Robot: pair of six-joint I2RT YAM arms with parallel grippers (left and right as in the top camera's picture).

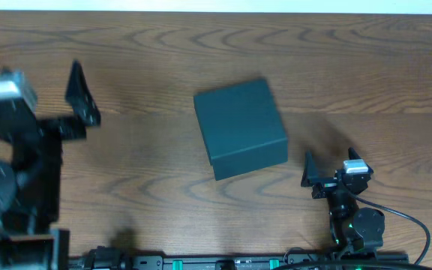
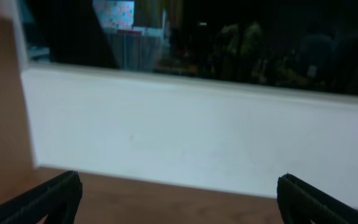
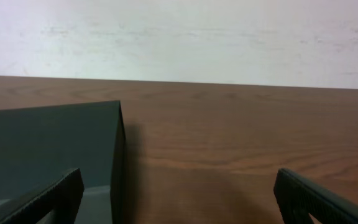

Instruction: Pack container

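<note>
The container (image 1: 240, 127) is a dark teal-grey square box with its lid shut, standing in the middle of the wooden table. It also shows at the left of the right wrist view (image 3: 48, 149). My right gripper (image 1: 321, 174) is open and empty, just right of the box's near corner; its fingers frame bare wood in the right wrist view (image 3: 179, 199). My left gripper (image 1: 81, 94) is open and empty at the far left, well away from the box. In the left wrist view its fingers (image 2: 179, 199) face the white wall.
The wooden table (image 1: 351, 67) runs to a white wall (image 2: 197, 130) at the back. A dark window (image 2: 229, 43) sits above the wall. The arm bases and a cable (image 1: 407, 221) lie along the near edge.
</note>
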